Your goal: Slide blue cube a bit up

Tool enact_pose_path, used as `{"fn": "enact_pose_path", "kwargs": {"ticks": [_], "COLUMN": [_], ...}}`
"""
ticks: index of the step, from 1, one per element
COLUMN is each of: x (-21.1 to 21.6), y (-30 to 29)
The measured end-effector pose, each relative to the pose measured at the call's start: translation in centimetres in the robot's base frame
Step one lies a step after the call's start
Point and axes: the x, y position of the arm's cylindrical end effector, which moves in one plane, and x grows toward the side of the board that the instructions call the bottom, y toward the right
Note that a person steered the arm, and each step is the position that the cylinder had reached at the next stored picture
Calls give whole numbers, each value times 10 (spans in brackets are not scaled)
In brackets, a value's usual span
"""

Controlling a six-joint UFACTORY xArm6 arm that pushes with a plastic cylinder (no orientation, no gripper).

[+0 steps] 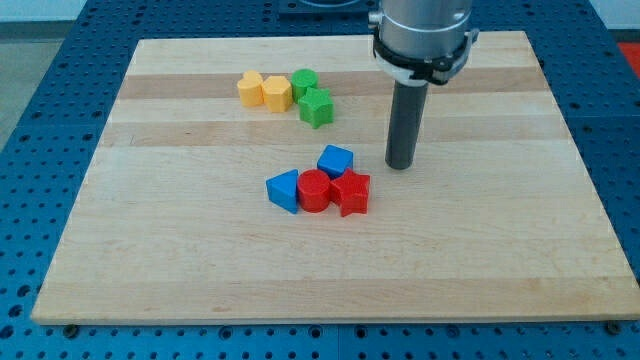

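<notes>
Below the blue cube (336,160): that is where you must bring my tip (401,166) before pushing.
Nearest you, the blue triangular block (284,190), red cylinder (314,190) and red star block (351,192) crowd the blue cube's lower side, leaving little entry. My tip sits just right of the blue cube, apart; no jaws exist, nothing held. Beyond the blue cube, the wooden board (500,250) lies open up to the yellow blocks (264,91) and green blocks (312,98).

No readable text, label, brand, number or sign anywhere: none on the coloured blocks, the pale wooden table (200,270), or the arm.
</notes>
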Motion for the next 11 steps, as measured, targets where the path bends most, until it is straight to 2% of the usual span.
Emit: {"fn": "enact_pose_path", "kwargs": {"ticks": [1, 2, 5, 6, 8, 9, 10, 11], "x": [24, 29, 27, 15, -57, -58, -39, -33], "y": [0, 0, -73, -101, -177, -183, -166, -121]}}
